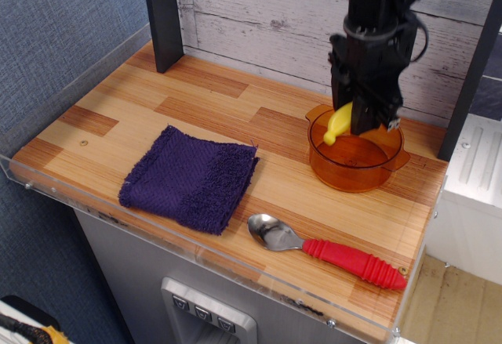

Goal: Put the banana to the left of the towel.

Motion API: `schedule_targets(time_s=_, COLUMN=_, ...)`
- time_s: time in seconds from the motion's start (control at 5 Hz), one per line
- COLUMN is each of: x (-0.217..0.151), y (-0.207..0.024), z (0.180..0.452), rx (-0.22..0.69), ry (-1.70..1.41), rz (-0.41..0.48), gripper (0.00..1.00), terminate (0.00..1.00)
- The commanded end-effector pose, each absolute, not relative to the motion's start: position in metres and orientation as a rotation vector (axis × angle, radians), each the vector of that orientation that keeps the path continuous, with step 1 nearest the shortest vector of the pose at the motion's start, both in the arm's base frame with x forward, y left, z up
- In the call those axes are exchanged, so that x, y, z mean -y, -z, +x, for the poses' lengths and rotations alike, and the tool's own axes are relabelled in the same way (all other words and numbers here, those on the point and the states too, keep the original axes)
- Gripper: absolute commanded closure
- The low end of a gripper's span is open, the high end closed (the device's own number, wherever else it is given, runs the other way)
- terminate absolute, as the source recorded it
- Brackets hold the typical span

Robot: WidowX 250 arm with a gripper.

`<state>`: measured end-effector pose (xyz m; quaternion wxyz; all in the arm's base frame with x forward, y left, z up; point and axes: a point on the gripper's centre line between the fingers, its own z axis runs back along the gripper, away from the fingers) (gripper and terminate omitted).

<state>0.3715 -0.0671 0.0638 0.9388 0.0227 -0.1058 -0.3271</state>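
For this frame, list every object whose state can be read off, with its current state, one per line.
Small yellow plastic banana: held in the gripper, lifted above the bowl.
Black gripper: shut on the banana.
Translucent orange plastic bowl: upright, nothing visible inside.
Dark purple terry towel: lying flat on the wooden table, untouched.
Red-handled metal spoon: lying near the front edge, bowl side up.

Yellow banana [339,123] — held aloft, tilted; purple towel [190,177] — flat, well left.

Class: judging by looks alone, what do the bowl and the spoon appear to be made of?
Bowl: probably translucent orange plastic, since the wood shows through its glossy walls. Spoon: shiny bowl that looks like polished metal, with a ribbed matte red handle, likely plastic or rubber.
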Motion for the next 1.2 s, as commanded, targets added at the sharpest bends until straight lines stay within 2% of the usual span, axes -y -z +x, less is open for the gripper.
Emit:
schedule_targets(time_s=0.0, x=0.023, y=-0.116, z=0.356, rx=0.272, ry=0.458, rz=0.088, gripper=0.0, terminate=0.0)
schedule_targets(time_s=0.2, x=-0.01, y=-0.116, z=0.349, rx=0.233, ry=0.312, rz=0.128, gripper=1.0, terminate=0.0)
schedule_targets(time_s=0.6, x=-0.072, y=-0.097, z=0.334, rx=0.139, ry=0.122, rz=0.161, gripper=1.0, terminate=0.0)
schedule_targets(time_s=1.0, x=-0.121, y=-0.072, z=0.286, rx=0.074, ry=-0.048, rz=0.212, gripper=1.0, terminate=0.0)
